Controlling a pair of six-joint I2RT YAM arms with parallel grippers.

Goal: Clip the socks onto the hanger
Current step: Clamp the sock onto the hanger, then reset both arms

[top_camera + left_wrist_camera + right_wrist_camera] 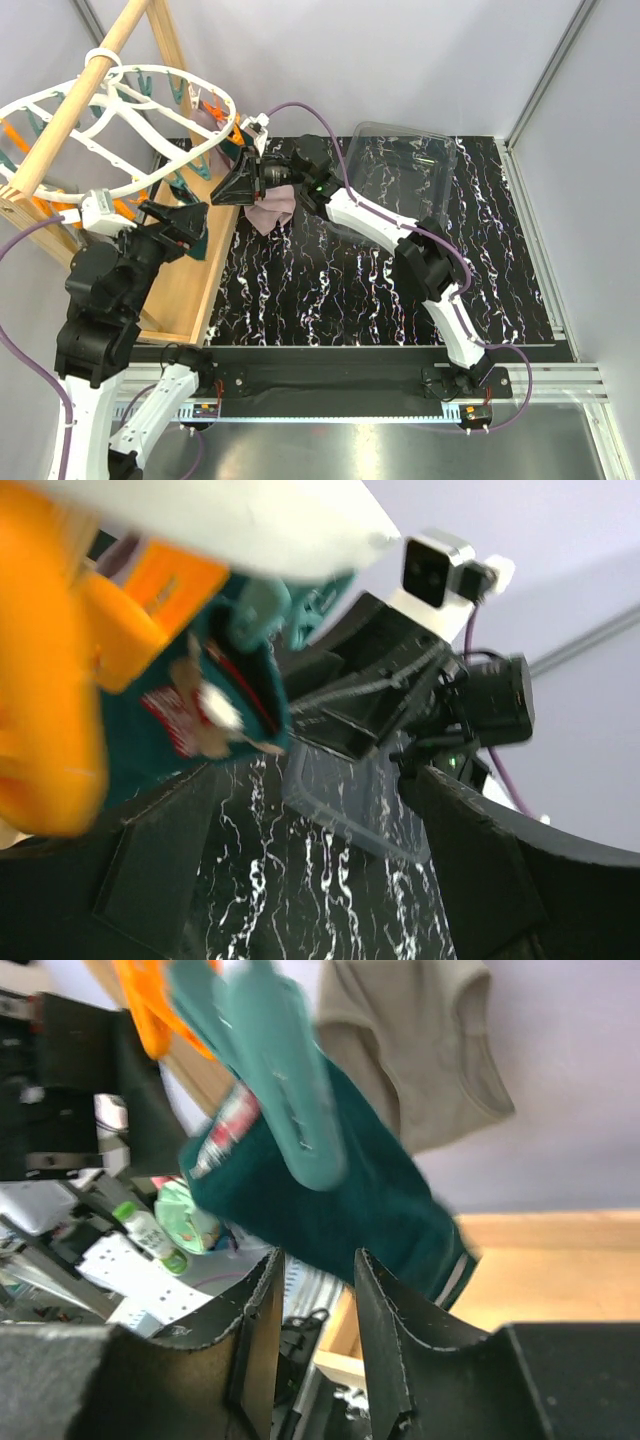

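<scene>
The white oval hanger [150, 85] hangs from a wooden pole at the upper left, with teal and orange pegs dangling from it. One dark teal sock [330, 1200] hangs clipped in a teal peg [280, 1080]; its red-and-white figure shows in the left wrist view [190, 715]. My right gripper [315, 1260] sits just under the sock's lower edge, open, nothing between its fingers. My left gripper [320, 780] is open wide and empty, just below and beside the sock. In the top view the left gripper [180, 225] and the right gripper [228, 180] face each other under the hanger's near rim.
A mauve-pink cloth [270, 212] lies on the black marbled table by the right gripper. A clear plastic tub [405, 150] stands at the back. A wooden frame [195, 290] borders the table's left side. A grey cloth [420, 1050] hangs behind the sock, and orange pegs [50, 710] hang close by.
</scene>
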